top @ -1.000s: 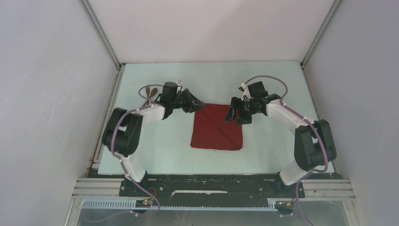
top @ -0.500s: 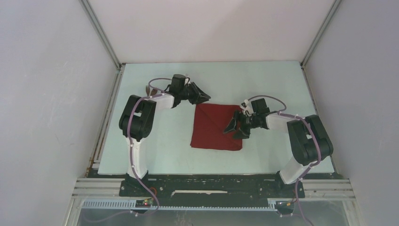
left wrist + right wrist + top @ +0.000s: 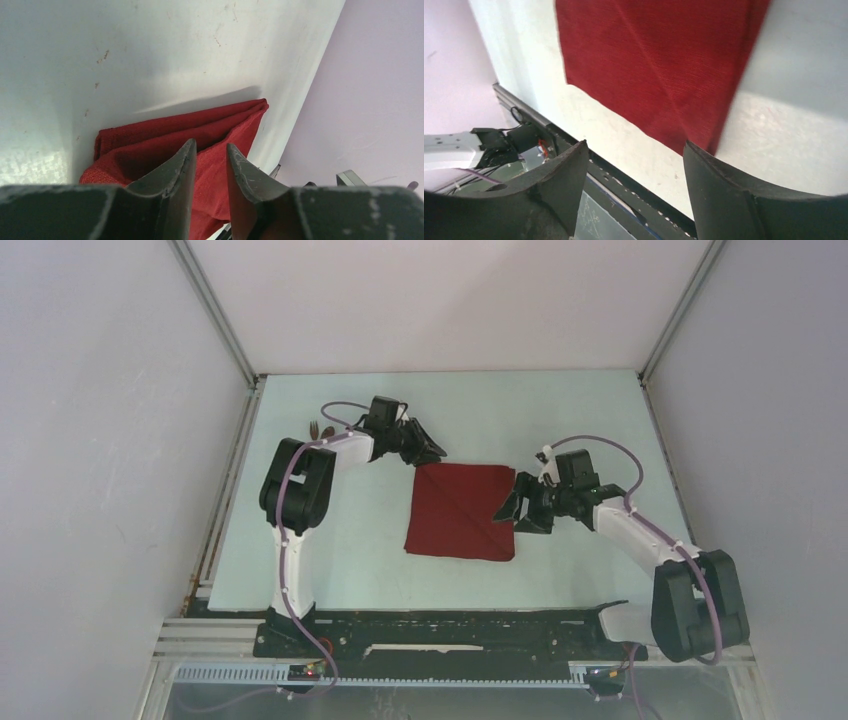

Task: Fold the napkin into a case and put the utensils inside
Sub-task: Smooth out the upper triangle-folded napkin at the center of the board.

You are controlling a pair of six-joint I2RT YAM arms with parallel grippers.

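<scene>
On the table (image 3: 340, 540) the napkin (image 3: 462, 512) lies between both tools. The right gripper (image 3: 520, 515) is spread wide, empty, cloth edge just ahead of its fingers; the left gripper (image 3: 211, 146) sits nearly pressed together over a bunched corner — can't tell if it pinches. The utensils (image 3: 318, 428) lie behind the left gripper, beside its arm.

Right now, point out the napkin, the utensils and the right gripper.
napkin (image 3: 462, 512): top external view, middle of the red cloth.
utensils (image 3: 318, 429): top external view, the visible brown ends.
right gripper (image 3: 635, 150): right wrist view, gap midway between its fingertips.
</scene>
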